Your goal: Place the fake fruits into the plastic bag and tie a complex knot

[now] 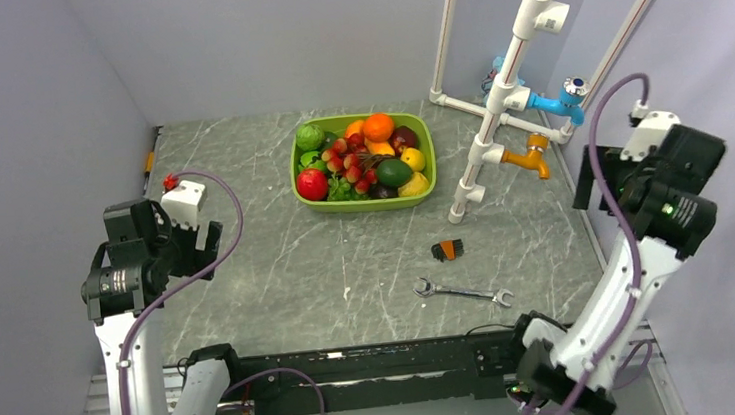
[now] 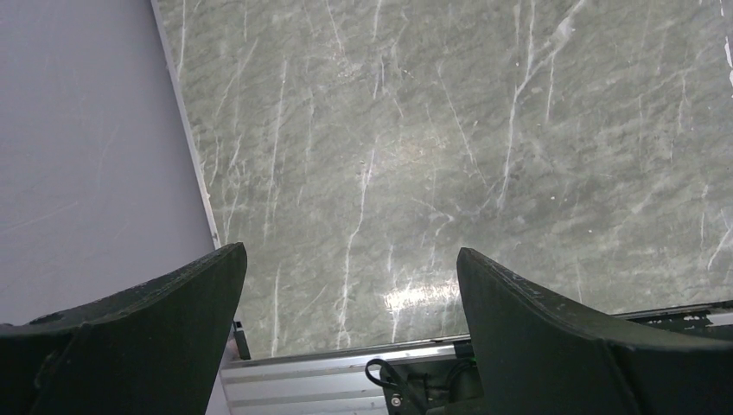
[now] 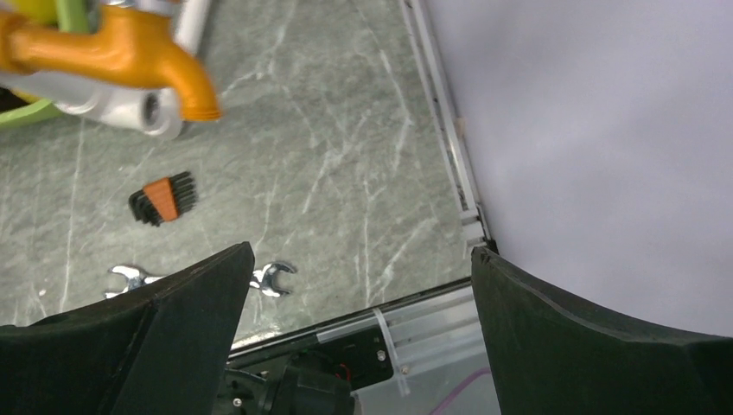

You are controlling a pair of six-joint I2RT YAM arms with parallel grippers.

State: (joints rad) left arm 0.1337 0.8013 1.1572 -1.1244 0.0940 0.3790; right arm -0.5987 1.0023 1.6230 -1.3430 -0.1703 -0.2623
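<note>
Left fingers (image 2: pixel 147 333): wide, empty, table (image 2: pixel 432 130) left edge.
Right fingers (image 3: pixel 147 337): wide, empty, right edge.
Fake fruits (image 1: pixel 364 158): in tray (image 1: pixel 363 205), far edge.
Next: take topmost fruit singly; bag unseen.

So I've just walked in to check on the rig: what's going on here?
Nothing is being handled yet. Both arms sit at the sides of the table, the left pincer and right pincer open and empty. The fruits lie piled in a green tray at the far middle. No bag is in view. A wrench and a small orange-and-black tool lie towards the right, near a pipe frame.
</note>
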